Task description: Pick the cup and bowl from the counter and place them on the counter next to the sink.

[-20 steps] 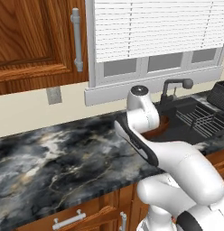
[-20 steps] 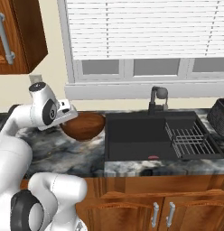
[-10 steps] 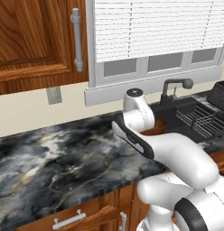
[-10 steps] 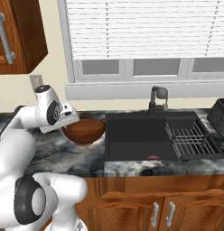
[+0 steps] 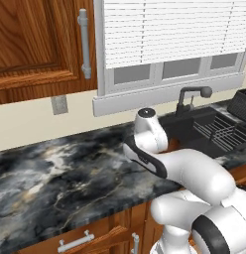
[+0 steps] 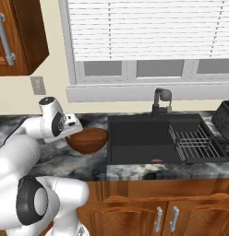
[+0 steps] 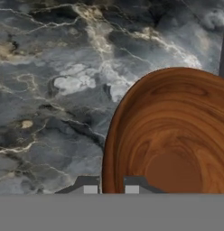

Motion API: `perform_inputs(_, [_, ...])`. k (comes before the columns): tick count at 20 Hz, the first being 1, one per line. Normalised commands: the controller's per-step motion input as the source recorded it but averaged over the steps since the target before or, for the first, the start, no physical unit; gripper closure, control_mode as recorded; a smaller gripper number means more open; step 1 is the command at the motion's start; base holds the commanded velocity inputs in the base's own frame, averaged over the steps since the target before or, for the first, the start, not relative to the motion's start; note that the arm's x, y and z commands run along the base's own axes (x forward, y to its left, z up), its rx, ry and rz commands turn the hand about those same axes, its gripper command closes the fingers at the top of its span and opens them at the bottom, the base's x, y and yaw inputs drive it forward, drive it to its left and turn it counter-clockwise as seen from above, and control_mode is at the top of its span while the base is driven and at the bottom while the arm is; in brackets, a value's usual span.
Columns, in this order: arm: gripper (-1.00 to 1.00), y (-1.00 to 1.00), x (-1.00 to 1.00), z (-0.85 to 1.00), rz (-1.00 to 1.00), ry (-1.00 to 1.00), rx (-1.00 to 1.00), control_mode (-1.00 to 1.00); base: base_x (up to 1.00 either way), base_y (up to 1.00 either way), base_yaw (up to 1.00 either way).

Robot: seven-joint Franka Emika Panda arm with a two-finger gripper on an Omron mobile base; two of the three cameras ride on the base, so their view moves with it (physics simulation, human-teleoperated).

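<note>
White-blinded window (image 6: 148,32), brown wooden cabinets (image 5: 35,42)

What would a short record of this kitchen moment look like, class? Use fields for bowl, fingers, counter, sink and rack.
bowl: reddish-brown bowl, held just above the counter just left of the sink
fingers: fingers closed on the bowl's rim, one tip either side of its wall
counter: dark marbled counter over wooden cabinets
sink: black sink with a dark faucet behind it
rack: wire rack in the sink's right part
</note>
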Motion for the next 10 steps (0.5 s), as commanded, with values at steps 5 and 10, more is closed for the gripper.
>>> perform_inputs(5, [1.00, 0.00, 0.29, -0.07, 0.08, 0.00, 0.00, -1.00, 0.00, 0.00, 0.00])
perform_inputs(10, [1.00, 0.00, 0.32, -0.14, 0.07, 0.00, 0.00, -1.00, 0.00, 0.00, 0.00])
